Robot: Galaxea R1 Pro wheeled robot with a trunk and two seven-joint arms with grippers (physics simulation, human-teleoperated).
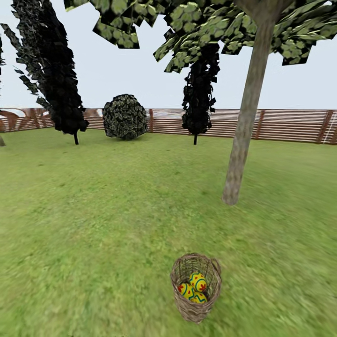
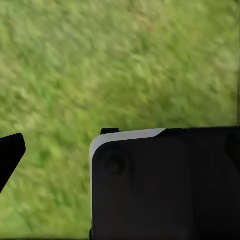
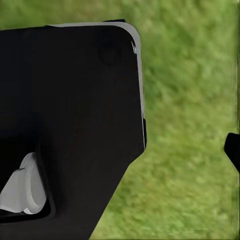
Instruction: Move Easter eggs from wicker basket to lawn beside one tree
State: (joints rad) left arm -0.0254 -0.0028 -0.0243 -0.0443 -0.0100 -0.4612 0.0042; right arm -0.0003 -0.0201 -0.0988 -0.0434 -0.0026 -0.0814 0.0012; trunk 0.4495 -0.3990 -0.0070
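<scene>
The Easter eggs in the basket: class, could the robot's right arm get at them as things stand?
Probably, with a short approach. The Easter eggs lie uncovered in the open-topped wicker basket, close ahead on the lawn, with nothing around it. How near the right arm is, the pictures do not settle.

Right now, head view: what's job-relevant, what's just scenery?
Job:
- round tan woven wicker basket
- yellow eggs with blue zigzags and red flowers, inside it
- pale mottled tree trunk
- green lawn

Scenery:
- dark narrow cypress-like trees
- round bush
- brown slat fence
</scene>
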